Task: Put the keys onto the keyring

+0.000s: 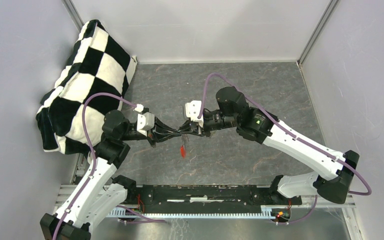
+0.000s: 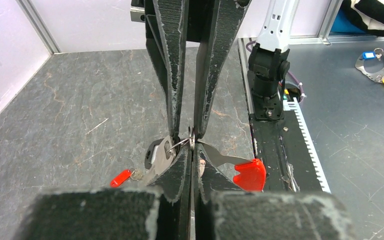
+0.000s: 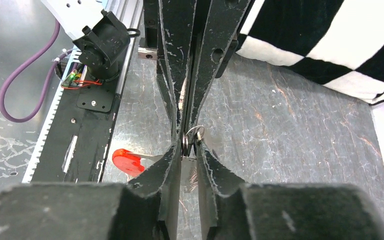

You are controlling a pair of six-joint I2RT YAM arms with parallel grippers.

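Both grippers meet tip to tip above the middle of the grey table. My left gripper (image 1: 179, 132) (image 2: 192, 148) is shut on the thin wire keyring (image 2: 192, 136). The right gripper (image 1: 186, 128) (image 3: 189, 145) comes from the opposite side, its tips slightly open around the same keyring (image 3: 194, 134). The red-headed key (image 2: 250, 174) (image 3: 127, 161) sticks out sideways, its blade running in to the ring between the fingers. A black-headed key (image 2: 155, 154) hangs from the ring on the other side. Beside it a small red tag (image 2: 121, 177) dangles on a short chain. A red piece (image 1: 182, 150) hangs below the fingertips.
A black-and-white checkered cushion (image 1: 87, 75) (image 3: 320, 30) leans in the far left corner. A black rail (image 1: 205, 195) with the arm bases runs along the near edge. Grey walls close in three sides. Other tagged keys (image 2: 375, 57) lie outside the cell.
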